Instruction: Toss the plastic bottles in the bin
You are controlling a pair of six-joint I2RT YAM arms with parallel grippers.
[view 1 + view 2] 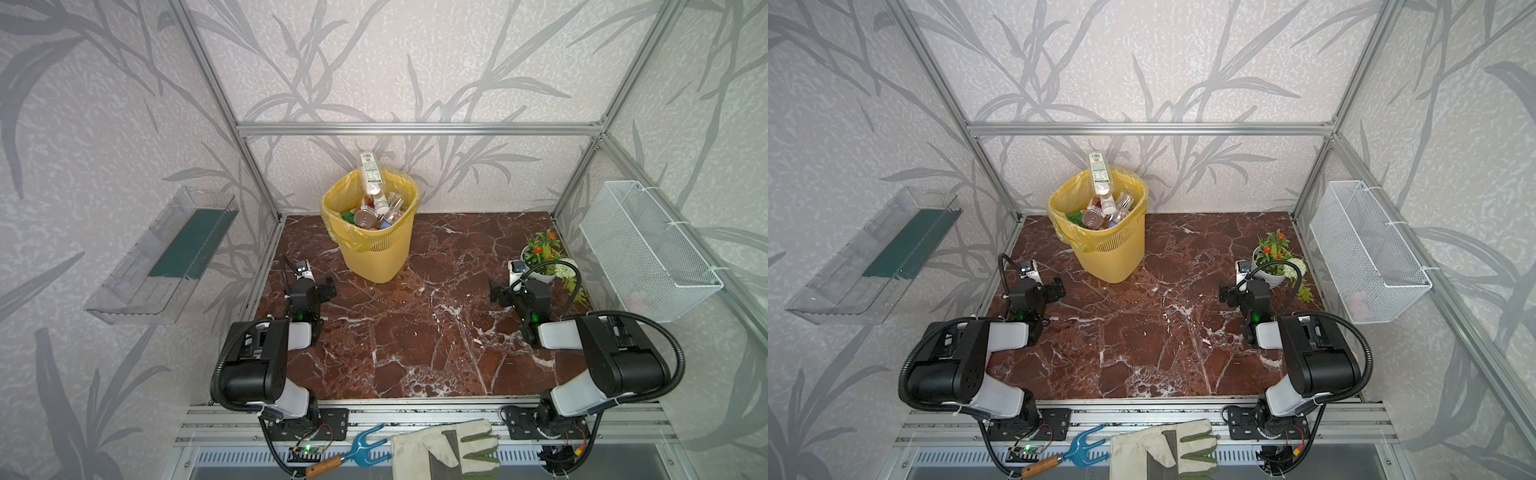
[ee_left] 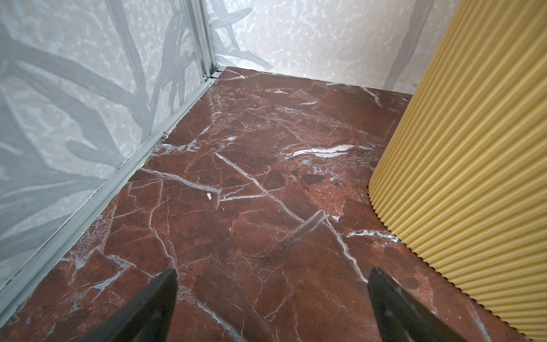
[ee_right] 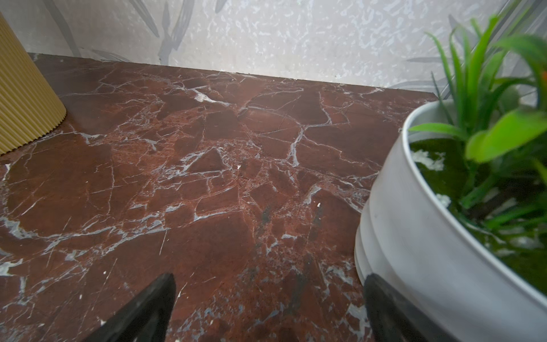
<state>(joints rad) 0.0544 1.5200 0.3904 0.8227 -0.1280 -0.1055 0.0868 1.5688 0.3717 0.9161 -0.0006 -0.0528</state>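
The plastic bottles (image 1: 365,216) are being contained by the bin (image 1: 378,259) (one protruding) at the far edge of the tabletop (image 1: 415,332). Left gripper (image 2: 273,274) and right gripper (image 3: 269,278) are being held spread wide.

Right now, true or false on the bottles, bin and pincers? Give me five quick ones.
1. The plastic bottles sit piled in the bin. True.
2. A bottle lies on the table. False: none shows on it.
3. The left pincer holds a bottle. False: open, empty.
4. The right pincer is open, next to the potted plant. True.
5. The bin lies tipped over. False: it stands upright.
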